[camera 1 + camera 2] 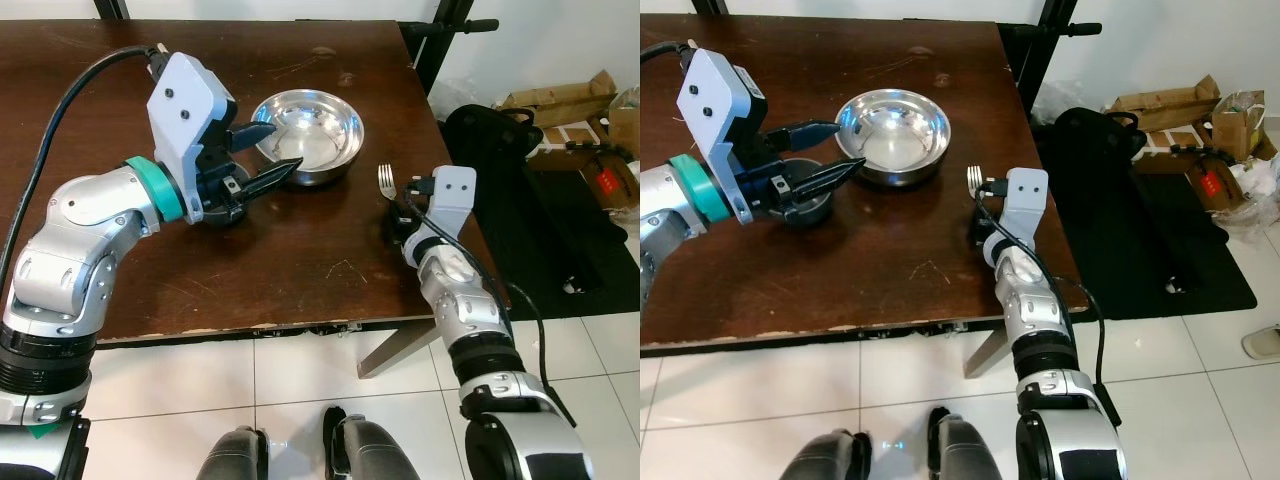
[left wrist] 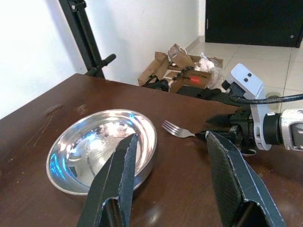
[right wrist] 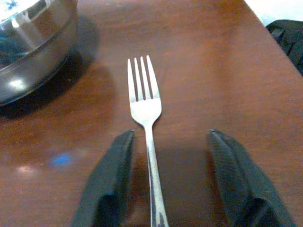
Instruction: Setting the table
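Observation:
A shiny steel bowl (image 1: 310, 135) stands on the dark wooden table (image 1: 300, 255), toward its right side. A silver fork (image 1: 386, 180) lies just right of the bowl, tines pointing away from me. My left gripper (image 1: 282, 148) hovers open at the bowl's left rim, one finger (image 2: 118, 170) over the bowl. My right gripper (image 3: 170, 137) moves low over the table near the right edge. It is open, and the fork's handle (image 3: 154, 179) lies between its two fingers, untouched.
A small dark round cup (image 1: 805, 205) sits under my left wrist. The table's right edge runs close to my right arm. Beyond it, a black mat (image 1: 560, 220), cardboard boxes (image 1: 560, 100) and a black stand (image 1: 450, 30) are on the tiled floor.

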Tool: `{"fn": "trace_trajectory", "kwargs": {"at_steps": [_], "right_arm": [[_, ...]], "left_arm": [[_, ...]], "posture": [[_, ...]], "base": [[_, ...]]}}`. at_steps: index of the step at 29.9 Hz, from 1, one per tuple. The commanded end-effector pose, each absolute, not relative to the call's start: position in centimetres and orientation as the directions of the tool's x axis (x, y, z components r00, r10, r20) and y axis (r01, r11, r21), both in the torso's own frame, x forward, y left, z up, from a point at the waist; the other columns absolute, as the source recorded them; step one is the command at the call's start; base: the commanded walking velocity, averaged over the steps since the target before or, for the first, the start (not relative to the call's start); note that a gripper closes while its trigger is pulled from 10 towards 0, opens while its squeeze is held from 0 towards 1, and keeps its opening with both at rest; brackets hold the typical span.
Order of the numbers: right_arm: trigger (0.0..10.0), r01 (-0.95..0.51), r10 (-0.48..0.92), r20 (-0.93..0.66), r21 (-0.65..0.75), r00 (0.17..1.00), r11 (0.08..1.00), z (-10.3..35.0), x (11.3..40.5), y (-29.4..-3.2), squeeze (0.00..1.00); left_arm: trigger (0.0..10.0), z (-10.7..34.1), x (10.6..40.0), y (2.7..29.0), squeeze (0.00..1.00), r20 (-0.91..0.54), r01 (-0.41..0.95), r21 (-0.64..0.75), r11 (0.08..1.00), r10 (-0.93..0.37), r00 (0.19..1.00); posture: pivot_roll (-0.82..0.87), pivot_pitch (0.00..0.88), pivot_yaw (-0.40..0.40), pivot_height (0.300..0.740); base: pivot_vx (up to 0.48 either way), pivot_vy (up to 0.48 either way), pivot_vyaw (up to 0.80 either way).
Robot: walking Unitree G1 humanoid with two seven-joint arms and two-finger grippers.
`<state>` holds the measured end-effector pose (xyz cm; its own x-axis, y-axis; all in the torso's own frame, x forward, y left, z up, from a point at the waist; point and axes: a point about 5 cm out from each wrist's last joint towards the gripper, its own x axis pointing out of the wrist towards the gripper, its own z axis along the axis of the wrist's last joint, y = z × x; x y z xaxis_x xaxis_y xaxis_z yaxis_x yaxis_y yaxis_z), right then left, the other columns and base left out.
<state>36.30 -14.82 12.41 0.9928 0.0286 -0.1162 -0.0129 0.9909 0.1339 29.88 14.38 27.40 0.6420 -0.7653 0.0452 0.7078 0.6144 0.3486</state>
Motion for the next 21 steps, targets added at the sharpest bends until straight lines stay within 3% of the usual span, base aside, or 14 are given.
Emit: {"fn": "trace_trajectory", "kwargs": {"at_steps": [1, 7, 10, 12, 15, 17, 20, 21], "right_arm": [[10.0, 0.019, -0.009, -0.070, 0.142, 0.997, 0.990, 13.1, 36.0, -15.6, 0.00], [10.0, 0.036, -0.038, 0.017, 0.127, 0.999, 0.991, 14.6, 35.1, -16.3, 0.00], [10.0, 0.039, -0.046, 0.117, 0.059, 0.992, 0.997, 15.9, 33.5, -16.9, 0.00], [10.0, 0.036, -0.039, 0.206, 0.022, 0.978, 0.999, 16.8, 31.4, -17.2, 0.00], [10.0, 0.034, -0.037, 0.228, 0.016, 0.973, 0.999, 17.0, 30.8, -17.3, 0.00], [10.0, 0.035, -0.051, 0.260, 0.064, 0.964, 0.997, 17.4, 29.2, -17.5, 0.00], [10.0, 0.034, -0.058, 0.265, 0.094, 0.962, 0.995, 17.6, 28.7, -17.5, 0.00], [10.0, 0.039, -0.067, 0.270, 0.107, 0.961, 0.994, 17.7, 28.3, -17.6, 0.00]], "left_arm": [[10.0, 27.0, 29.6, 13.9, 0.00, 0.034, 0.727, 0.333, 0.601, -0.778, 0.628], [10.0, 26.7, 29.7, 13.7, 0.00, 0.040, 0.720, 0.319, 0.616, -0.768, 0.639], [10.0, 26.1, 29.7, 13.7, 0.00, 0.051, 0.692, 0.300, 0.657, -0.735, 0.676], [10.0, 25.1, 29.6, 13.9, 0.00, 0.063, 0.637, 0.248, 0.730, -0.668, 0.742], [10.0, 24.8, 29.6, 14.0, 0.00, 0.066, 0.618, 0.232, 0.752, -0.645, 0.761], [10.0, 23.0, 29.5, 14.5, 0.00, 0.077, 0.499, 0.207, 0.842, -0.522, 0.849], [10.0, 22.3, 29.5, 14.7, 0.00, 0.081, 0.448, 0.204, 0.870, -0.471, 0.878], [10.0, 21.4, 29.3, 15.3, 0.00, 0.092, 0.374, 0.219, 0.901, -0.400, 0.912]], "posture": [[0.08, 0.108, 0.002, 0.740], [0.07, 0.103, 0.005, 0.740], [0.06, 0.096, 0.023, 0.740], [0.06, 0.087, 0.034, 0.740], [0.06, 0.087, 0.034, 0.740], [0.04, 0.070, 0.042, 0.740], [0.04, 0.070, 0.042, 0.740], [0.03, 0.064, 0.043, 0.740]], "base": [[0.000, 0.000, 0.00], [0.000, 0.000, 0.00], [0.000, 0.000, 0.00], [0.000, 0.000, 0.00], [0.000, 0.000, 0.00], [0.000, 0.000, 0.00], [0.000, 0.000, 0.00], [0.000, 0.000, 0.00]]}}
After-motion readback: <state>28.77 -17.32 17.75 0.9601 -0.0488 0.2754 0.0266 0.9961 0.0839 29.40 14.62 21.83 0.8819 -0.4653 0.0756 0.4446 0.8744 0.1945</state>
